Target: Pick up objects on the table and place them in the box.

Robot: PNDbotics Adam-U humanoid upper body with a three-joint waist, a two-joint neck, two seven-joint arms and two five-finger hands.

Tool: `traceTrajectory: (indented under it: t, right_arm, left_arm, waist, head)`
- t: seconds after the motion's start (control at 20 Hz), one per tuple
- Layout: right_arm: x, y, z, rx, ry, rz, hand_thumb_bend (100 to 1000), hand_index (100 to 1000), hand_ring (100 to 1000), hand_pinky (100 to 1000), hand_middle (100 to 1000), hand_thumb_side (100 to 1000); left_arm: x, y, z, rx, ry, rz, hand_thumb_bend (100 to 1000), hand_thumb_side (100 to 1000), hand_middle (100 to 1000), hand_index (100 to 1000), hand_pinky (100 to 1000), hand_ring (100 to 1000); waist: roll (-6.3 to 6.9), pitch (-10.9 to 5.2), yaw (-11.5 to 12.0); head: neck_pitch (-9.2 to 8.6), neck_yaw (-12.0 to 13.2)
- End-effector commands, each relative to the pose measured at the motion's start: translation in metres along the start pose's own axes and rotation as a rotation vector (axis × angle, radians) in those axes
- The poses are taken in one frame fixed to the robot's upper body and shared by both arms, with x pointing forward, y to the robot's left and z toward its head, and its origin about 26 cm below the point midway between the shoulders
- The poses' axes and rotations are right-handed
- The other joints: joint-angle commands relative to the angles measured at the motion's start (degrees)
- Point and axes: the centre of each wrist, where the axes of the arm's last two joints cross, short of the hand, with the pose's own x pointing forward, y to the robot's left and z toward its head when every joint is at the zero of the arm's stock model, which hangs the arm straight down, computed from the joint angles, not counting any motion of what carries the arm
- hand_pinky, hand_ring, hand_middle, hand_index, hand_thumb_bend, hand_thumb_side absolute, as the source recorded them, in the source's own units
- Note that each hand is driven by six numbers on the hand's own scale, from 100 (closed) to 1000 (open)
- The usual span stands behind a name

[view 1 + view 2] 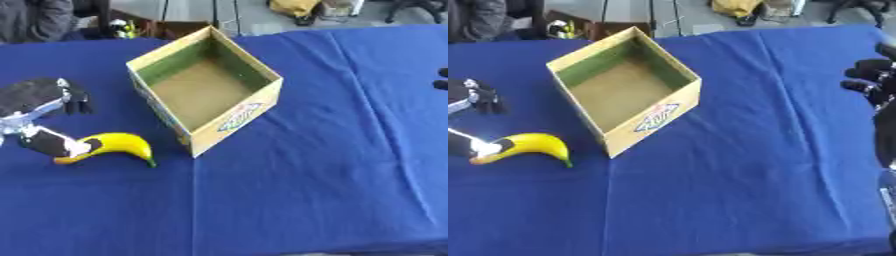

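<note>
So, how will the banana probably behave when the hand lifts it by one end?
The banana looks smooth and curved, so it may slip or swing in the left hand, whose fingers are over only its left end. Lying on its curve on the blue cloth, it could pivot if pushed. Its skin probably won't bruise.

- The box stands on the table, toward its far left part.
- The banana lies on the table just left of the box's near corner.
- The left hand is left of the box, above the banana's left end.
- The right hand is well right of the box.
</note>
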Motion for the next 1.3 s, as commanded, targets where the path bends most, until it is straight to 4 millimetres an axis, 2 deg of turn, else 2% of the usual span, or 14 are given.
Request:
traceTrajectory:
  t: [0.05, 0.35, 0.8, 1.3]
  right_arm:
    - [0.006, -0.001, -0.005, 0.01, -0.023, 0.003, 100, 814, 670, 652, 607, 828]
    - [0.006, 0.0, -0.004, 0.013, -0.021, 0.0, 100, 814, 670, 652, 607, 828]
    - [0.005, 0.0, -0.004, 0.015, -0.019, -0.003, 100, 814, 670, 652, 607, 828]
    - [0.005, 0.0, -0.004, 0.017, -0.017, -0.004, 100, 813, 669, 652, 606, 828]
  left_arm:
    - [-0.004, 0.005, -0.004, 0.007, 0.01, -0.013, 462, 350, 534, 668, 609, 531]
    - [-0.006, -0.003, -0.018, -0.004, 0.013, 0.027, 453, 346, 533, 666, 610, 530]
    - [-0.007, -0.008, -0.027, -0.066, 0.007, -0.022, 594, 369, 556, 684, 621, 550]
    - [-0.007, -0.013, -0.034, -0.076, 0.002, -0.039, 586, 363, 553, 682, 621, 548]
  waist:
    - [-0.09, -0.73, -0.12]
    - [-0.15, -0.73, -0.38]
    - [-0.15, -0.71, -0.68]
    - [-0.1, -0.75, -0.89]
  head:
    - [0.36, 0.23]
    - [0.33, 0.27]
    - [0.31, 0.27]
    - [0.22, 0.43]
